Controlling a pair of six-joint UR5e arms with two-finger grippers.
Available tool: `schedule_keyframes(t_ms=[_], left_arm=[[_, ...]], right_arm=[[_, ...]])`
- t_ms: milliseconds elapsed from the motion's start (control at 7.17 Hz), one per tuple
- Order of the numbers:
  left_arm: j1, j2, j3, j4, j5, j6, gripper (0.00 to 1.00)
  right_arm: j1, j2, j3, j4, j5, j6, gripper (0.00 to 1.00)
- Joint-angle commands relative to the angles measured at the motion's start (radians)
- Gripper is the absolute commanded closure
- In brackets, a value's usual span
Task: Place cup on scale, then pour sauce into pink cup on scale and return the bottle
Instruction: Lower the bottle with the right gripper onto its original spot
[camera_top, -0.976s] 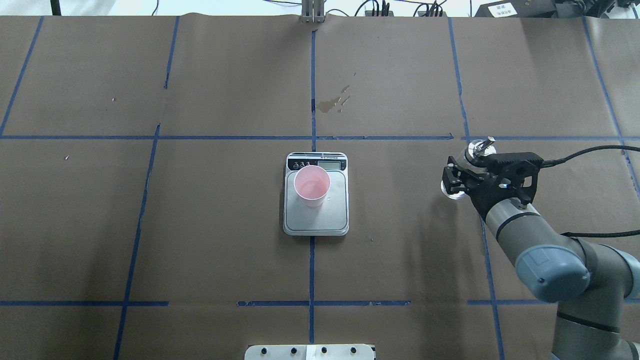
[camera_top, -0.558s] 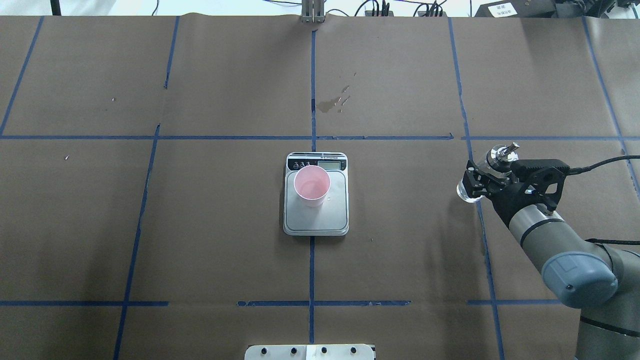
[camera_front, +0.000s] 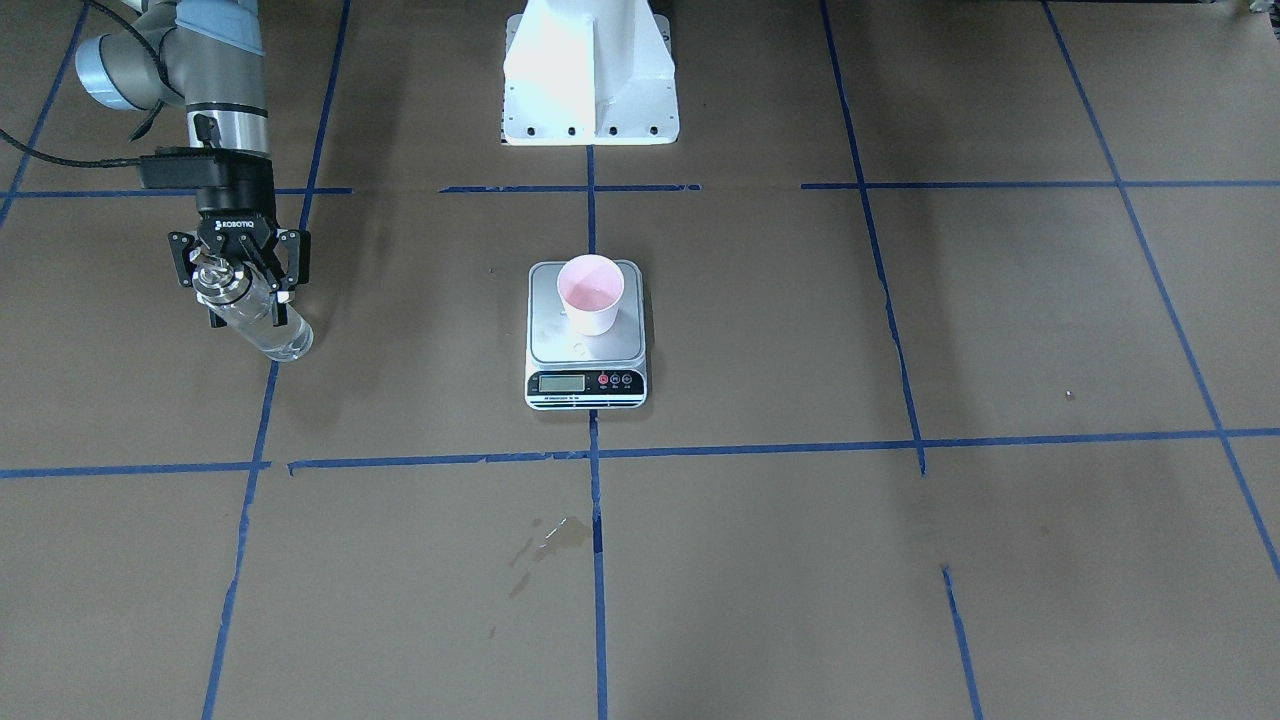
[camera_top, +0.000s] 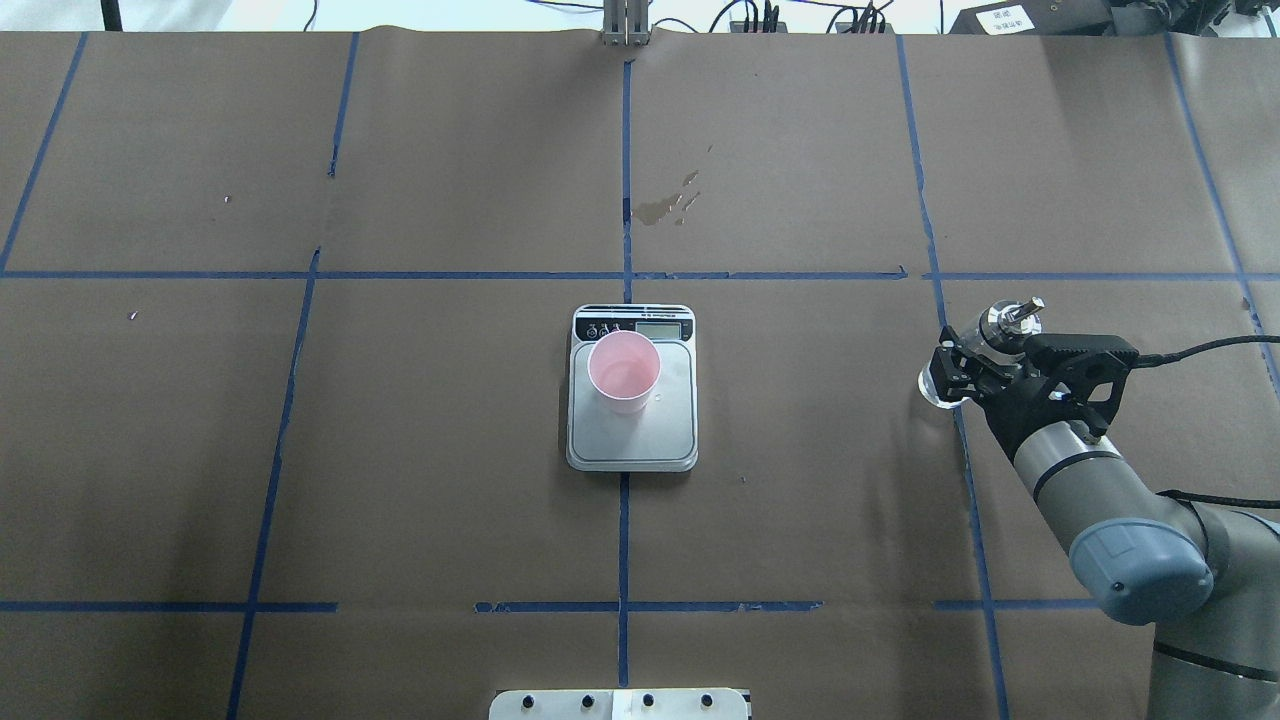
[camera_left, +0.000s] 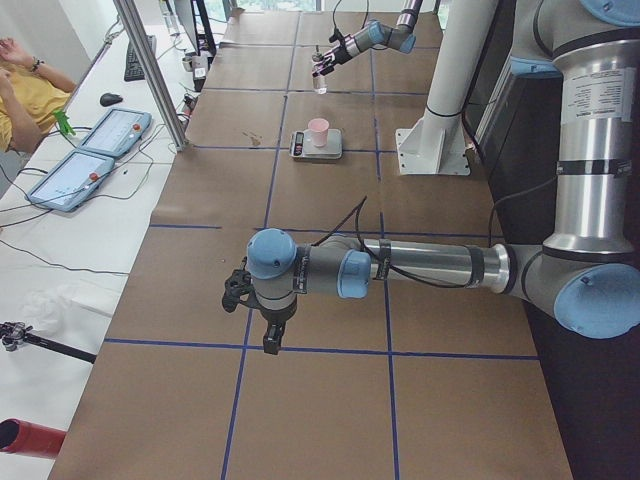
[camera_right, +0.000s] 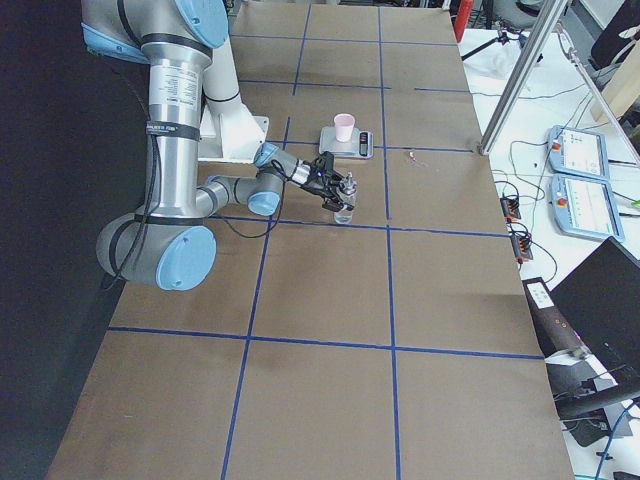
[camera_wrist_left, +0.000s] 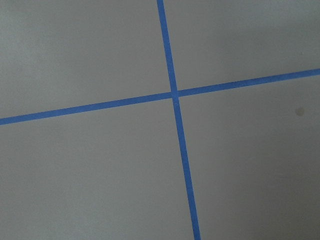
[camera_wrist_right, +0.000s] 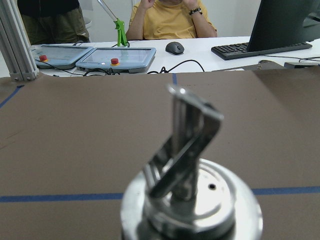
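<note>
The pale pink cup stands upright on the steel platform of the scale at the table's middle; both also show in the front view, cup on scale. My right gripper is shut on the clear glass bottle far right of the scale, near a blue tape line. In the front view the gripper holds the bottle just below its metal collar. The pour spout fills the right wrist view. My left gripper shows only in the exterior left view; it is open.
A wet stain lies on the brown paper beyond the scale. The robot's white base stands on the near side of the scale. Blue tape lines cross the table. An operator in yellow sits past the far edge, by keyboards and tablets.
My right arm has carried the bottle further right, away from the scale, and stayed shut on it. The cup and scale have not moved.
</note>
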Motion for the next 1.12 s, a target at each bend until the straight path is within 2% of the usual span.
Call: schedule_keyframes(t_ms=[0,279,558,976], left_arm=[[0.001,0.000,0.001,0.000,-0.001,0.000,0.00],[0.001,0.000,0.002,0.000,0.000,0.000,0.00],[-0.001,0.002,0.004,-0.003,0.000,0.000,0.00],[0.001,0.000,0.005,-0.003,0.000,0.000,0.00]], right_arm=[[-0.018,0.005,0.000,-0.003,-0.023,0.020,1.00],[-0.022,0.005,0.000,-0.005,-0.029,0.020,1.00],[-0.025,0.005,-0.002,-0.008,-0.049,0.020,0.87],[-0.028,0.005,-0.003,-0.008,-0.050,0.020,0.78]])
